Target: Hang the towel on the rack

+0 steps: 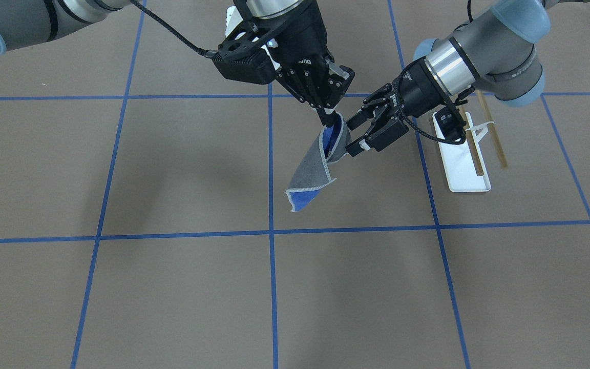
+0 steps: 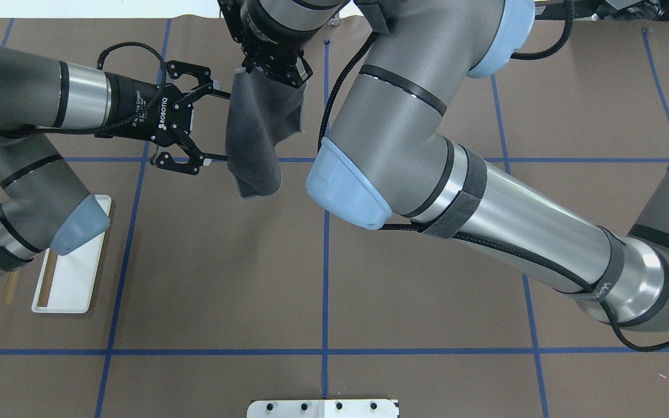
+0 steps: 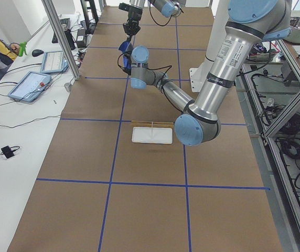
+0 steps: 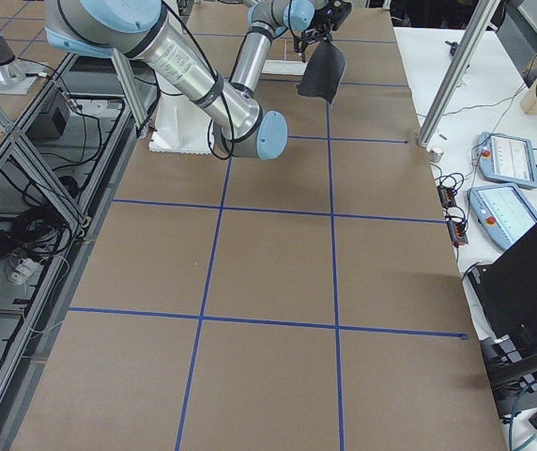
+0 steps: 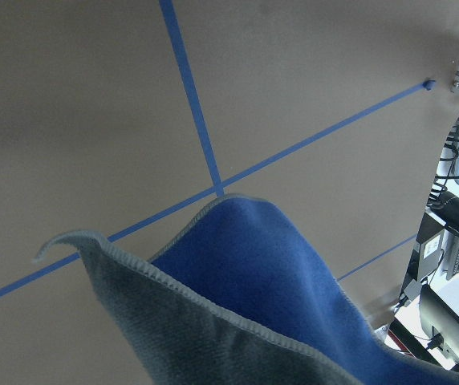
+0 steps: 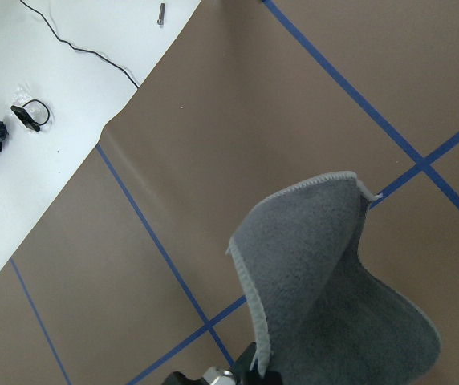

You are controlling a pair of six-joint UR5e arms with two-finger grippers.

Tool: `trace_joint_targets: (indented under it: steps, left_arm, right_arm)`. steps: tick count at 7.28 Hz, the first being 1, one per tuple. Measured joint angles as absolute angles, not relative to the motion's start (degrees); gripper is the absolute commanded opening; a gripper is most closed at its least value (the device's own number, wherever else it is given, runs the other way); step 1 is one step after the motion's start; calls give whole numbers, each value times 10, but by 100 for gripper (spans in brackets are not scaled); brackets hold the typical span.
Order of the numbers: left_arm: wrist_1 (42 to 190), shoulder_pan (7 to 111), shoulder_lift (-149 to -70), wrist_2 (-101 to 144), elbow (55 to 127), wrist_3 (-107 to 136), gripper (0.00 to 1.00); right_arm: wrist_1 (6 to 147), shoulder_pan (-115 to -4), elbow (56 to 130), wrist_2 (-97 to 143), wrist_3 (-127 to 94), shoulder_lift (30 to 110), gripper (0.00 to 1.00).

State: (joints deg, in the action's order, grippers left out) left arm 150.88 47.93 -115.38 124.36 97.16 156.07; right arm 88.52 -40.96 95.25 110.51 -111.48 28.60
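Currently: right gripper (image 1: 329,119) is clenched on the top corner of the towel (image 1: 313,164), fingers pointing down. The cloth hangs from that pinch in a loose fold. Its grey side faces outward, and the blue side shows inside the fold and at the lower corner. In the exterior right view the towel's lower edge hangs above the table (image 1: 172,169), not resting on it.

Left gripper (image 2: 220,125) comes in slanting down from the robot's left with its jaws spread wide. Both fingertips (image 2: 222,93) are at the near edge of the hanging cloth. It grips nothing. The left wrist view shows blue face and grey stitched hem close under the camera.

Rack (image 2: 73,278) stands on the table on the robot's left, under the left arm and apart from the towel. White base lies flat, and two wooden rods (image 1: 494,138) run parallel above it. No cloth on the rods.

Table surface is brown paper with a blue tape grid.
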Motion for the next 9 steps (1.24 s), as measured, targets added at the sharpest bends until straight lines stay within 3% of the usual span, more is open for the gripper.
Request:
trace_joint_targets:
  steps: [1,2,3,4,5,8,9]
  left_arm:
    - [1509,479,-1153,1241,972,1567,76]
    - [1509,479,-1153,1235,973,1576,66]
    - [1509,479,-1153,1231,974,1583,45]
    - [1509,479,-1153,1229,975,1589,13]
    - [1509,479,-1153,1228,976,1598,0]
    - [1516,480,-1151,1229,978,1604,0]
    - [1531,480,-1147,1230,976,1602,0]
  right_arm:
    - [885,-410,953,1105,-1117,286,0]
    - [885,-410,955,1105,-1118,286,0]
    - [885,-410,958,1105,-1120,286,0]
    - [885,-409,961,1106,-1123,286,0]
    - [884,-409,963,1106,-1126,287,0]
    - [884,-407,966,1107,-1128,289,0]
    - [884,-407,967,1107,-1127,290,99]
